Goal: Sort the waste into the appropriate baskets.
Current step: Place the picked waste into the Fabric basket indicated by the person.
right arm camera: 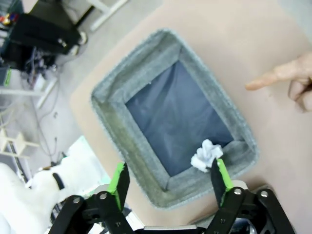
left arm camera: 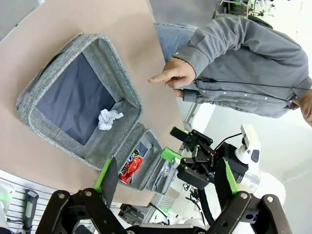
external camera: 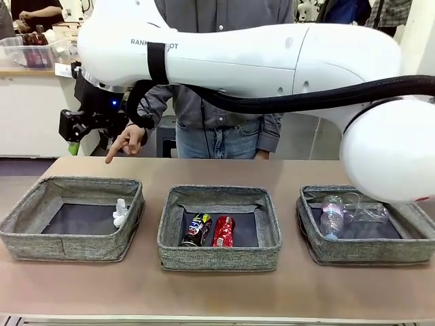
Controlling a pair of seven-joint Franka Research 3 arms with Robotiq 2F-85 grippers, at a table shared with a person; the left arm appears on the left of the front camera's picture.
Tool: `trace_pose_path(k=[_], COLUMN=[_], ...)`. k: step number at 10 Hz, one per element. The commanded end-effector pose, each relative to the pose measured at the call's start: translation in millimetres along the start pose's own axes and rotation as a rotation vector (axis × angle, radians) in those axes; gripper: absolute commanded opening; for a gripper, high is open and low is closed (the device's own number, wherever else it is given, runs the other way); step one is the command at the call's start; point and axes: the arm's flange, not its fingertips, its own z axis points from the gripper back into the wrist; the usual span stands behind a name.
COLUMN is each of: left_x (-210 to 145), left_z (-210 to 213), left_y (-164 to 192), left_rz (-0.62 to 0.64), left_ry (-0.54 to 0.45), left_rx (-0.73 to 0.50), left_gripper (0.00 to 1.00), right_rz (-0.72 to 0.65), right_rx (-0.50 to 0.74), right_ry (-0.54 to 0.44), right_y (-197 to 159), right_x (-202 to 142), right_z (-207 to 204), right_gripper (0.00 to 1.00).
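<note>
Three grey baskets stand in a row. The left basket holds a white paper ball in its corner. In the middle basket lie a dark multicoloured can and a red can. Clear plastic bottles rest in the right basket. My right arm reaches across to the left; its gripper hangs open and empty above the left basket. High above the table, my left gripper is open and empty.
A person stands at the far side, one hand pointing a finger down at the table behind the left basket. My right arm's white links span the whole width above the baskets. Bare tabletop runs along the front.
</note>
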Motion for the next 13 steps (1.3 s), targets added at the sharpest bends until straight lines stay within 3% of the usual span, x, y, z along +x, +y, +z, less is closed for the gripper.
trace_pose_path(k=[1, 4, 6, 7, 8, 10, 11, 13], left_x=[-0.7, -0.7, 0.0, -27.4, -50.0, -71.7, -81.4, -102.0], left_z=[0.1, 0.1, 0.0, -5.4, -30.3, -85.6, -111.9, -141.2], left_y=[2.8, 2.8, 0.0, -9.0, -12.7, -14.0, -13.6, -16.7], left_rz=[0.014, 0.014, 0.000, -0.050, -0.079, -0.080, -0.074, -0.040], left_ry=[-0.007, -0.007, 0.000, 0.073, 0.185, 0.364, 0.438, 0.546], left_rx=[-0.009, -0.009, 0.000, -0.055, -0.088, -0.125, -0.137, -0.181], left_gripper=[1.00, 1.00, 1.00, 1.00, 1.00, 1.00, 1.00, 1.00], right_rz=[-0.013, -0.065, -0.156, -0.171, -0.271, -0.504, -0.557, -0.789], right_rx=[0.026, 0.028, -0.044, -0.040, -0.057, -0.060, -0.025, 0.075], right_ry=[-0.010, -0.038, -0.018, -0.037, -0.064, -0.095, -0.141, -0.071], right_y=[0.2, -10.6, -25.3, -41.9, -62.5, -97.2, -107.3, -127.1], right_x=[0.8, -9.5, -27.3, -46.8, -74.2, -136.9, -175.1, -233.6], right_z=[8.7, 29.3, 68.3, 101.2, 138.9, 198.8, 227.4, 258.8], right_gripper=[1.00, 1.00, 1.00, 1.00, 1.00, 1.00, 1.00, 1.00])
